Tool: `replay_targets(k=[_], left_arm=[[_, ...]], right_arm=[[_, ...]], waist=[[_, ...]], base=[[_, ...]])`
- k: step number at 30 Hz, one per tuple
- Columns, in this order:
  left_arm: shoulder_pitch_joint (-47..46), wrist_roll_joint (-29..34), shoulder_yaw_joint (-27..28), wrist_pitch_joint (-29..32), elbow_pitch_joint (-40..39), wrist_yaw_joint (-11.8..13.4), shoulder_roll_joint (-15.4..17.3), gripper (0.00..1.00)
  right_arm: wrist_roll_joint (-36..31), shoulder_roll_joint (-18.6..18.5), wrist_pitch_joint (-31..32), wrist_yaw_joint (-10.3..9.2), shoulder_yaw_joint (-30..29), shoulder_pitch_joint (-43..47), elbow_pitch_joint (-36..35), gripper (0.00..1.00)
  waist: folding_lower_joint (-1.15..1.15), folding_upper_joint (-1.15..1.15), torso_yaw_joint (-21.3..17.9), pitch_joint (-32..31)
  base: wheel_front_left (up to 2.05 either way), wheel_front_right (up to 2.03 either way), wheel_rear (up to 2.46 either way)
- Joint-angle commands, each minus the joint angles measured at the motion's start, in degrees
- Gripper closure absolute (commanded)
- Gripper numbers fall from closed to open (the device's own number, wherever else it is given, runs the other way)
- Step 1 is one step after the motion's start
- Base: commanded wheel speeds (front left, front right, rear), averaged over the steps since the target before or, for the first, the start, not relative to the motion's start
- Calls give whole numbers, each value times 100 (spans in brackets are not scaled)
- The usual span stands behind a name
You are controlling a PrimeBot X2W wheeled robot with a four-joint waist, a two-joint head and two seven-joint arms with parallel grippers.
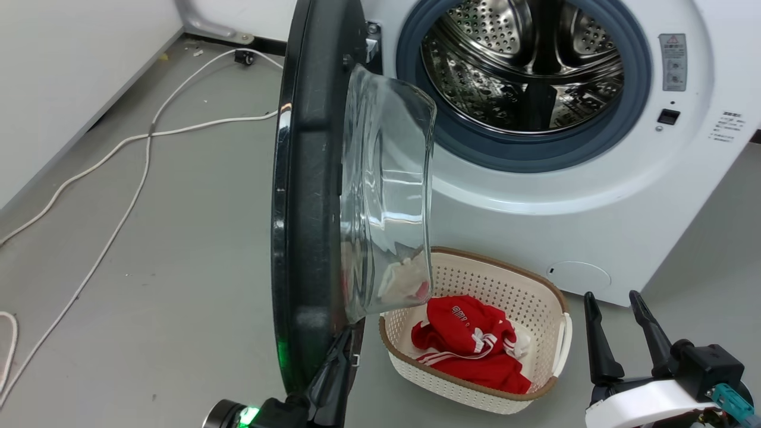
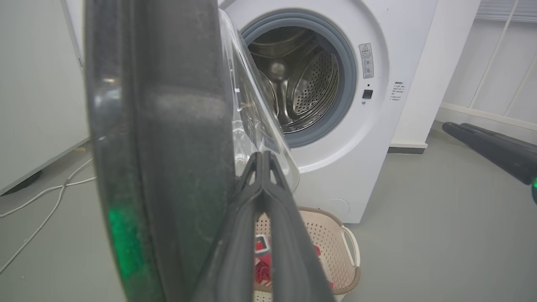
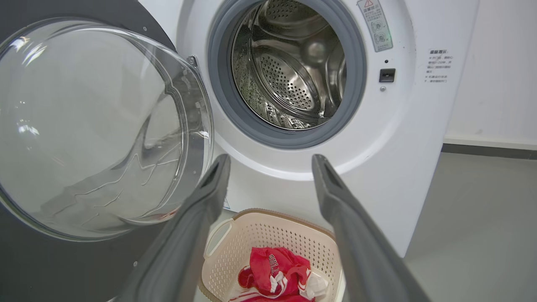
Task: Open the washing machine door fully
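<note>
Large round glossy black washing machine door w/ bulging clear glass bowl (image 1: 303,208) hangs at the left of the white front-load machine (image 1: 535,226), swung out approx. square to its front, edge-on in head view. Perforated steel drum (image 1: 523,59) exposed. L hand (image 1: 343,345): fingers together, lying along door's inner face at lower rim, prob. touching, contact unclear. R hand (image 1: 610,297): fingers apart, holding nothing, well clear of door. Cream perforated plastic basket (image 1: 475,279) w/ red garment (image 1: 469,345) sits on grey floor (image 1: 178,267) below drum opening.
</note>
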Motion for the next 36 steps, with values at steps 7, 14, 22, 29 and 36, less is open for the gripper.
replay_targets(k=[7, 14, 22, 29, 36], left_arm=[[160, -44, 471, 15, -76, 219, 130, 100], [-67, -152, 1205, 15, 17, 358, 339, 100], [-352, -466, 2390, 15, 350, 394, 602, 100], [-776, -647, 3145, 15, 960, 256, 886, 100], [-1489, -701, 3719, 15, 2012, -6, 1310, 100]], right_arm=[[16, 7, -10, -4, -20, -81, 11, 0], [-33, 7, -9, -4, 29, -189, 35, 0], [-66, 7, -6, -4, 41, -242, 70, 0], [-114, 7, 26, -4, 58, -348, 33, 0], [-113, 7, 43, -4, 78, -452, 30, 0]], waist=[[0, 0, 237, 111], [0, 0, 236, 220], [0, 0, 97, 334], [0, 0, -44, 483], [0, 0, -167, 593]], base=[[0, 0, 0], [0, 0, 0], [0, 0, 0], [0, 0, 0], [0, 0, 0]])
